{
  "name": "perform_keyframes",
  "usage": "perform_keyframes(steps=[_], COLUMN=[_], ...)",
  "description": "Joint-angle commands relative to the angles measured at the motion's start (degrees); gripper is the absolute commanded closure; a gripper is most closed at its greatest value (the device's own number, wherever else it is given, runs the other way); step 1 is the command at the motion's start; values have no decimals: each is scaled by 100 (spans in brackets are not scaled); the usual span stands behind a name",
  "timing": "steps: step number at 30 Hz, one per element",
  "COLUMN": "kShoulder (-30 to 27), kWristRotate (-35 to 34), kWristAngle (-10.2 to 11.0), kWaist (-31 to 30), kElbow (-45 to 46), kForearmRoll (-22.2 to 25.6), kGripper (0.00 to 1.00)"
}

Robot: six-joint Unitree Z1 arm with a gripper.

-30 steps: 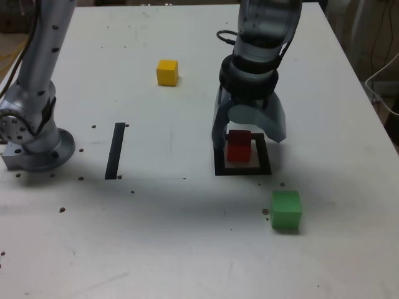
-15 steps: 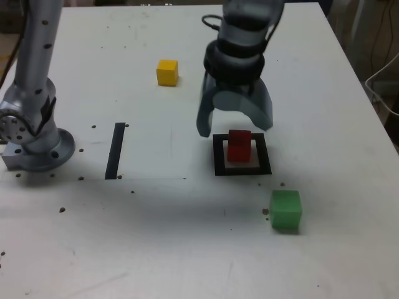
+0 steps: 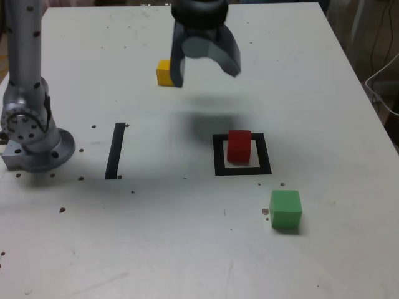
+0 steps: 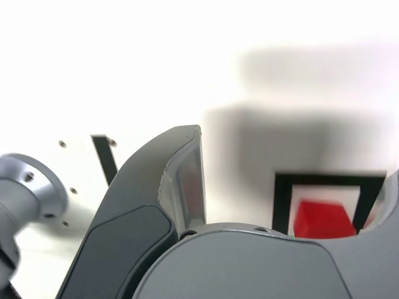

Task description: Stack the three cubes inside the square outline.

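Since the stack must go inside the square (image 3: 264,156), the exterior view's red cube (image 3: 239,147) likely sits there as its bottom. The yellow cube (image 3: 164,75) is far left, the green cube (image 3: 285,210) near right. The gripper (image 3: 206,79) hangs wide open, empty. The wrist view shows wide jaws, nothing held.

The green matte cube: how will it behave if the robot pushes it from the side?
The green matte cube will probably slide rather than roll, since its faces look flat. Tipping seems unlikely, because it is about as wide as tall. It looks solid and stiff, so I expect little bending.
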Motion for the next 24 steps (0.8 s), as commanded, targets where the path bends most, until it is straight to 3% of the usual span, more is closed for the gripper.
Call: perform_keyframes(steps=[1, 9, 24], kShoulder=[-76, -80, 354], kWristRotate=[95, 741, 1801], kWristAngle=[97, 224, 442], kWaist=[202, 1012, 1890], kElbow=[48, 187, 370], kForearmRoll=[19, -53, -321], kGripper=[1, 1, 1])
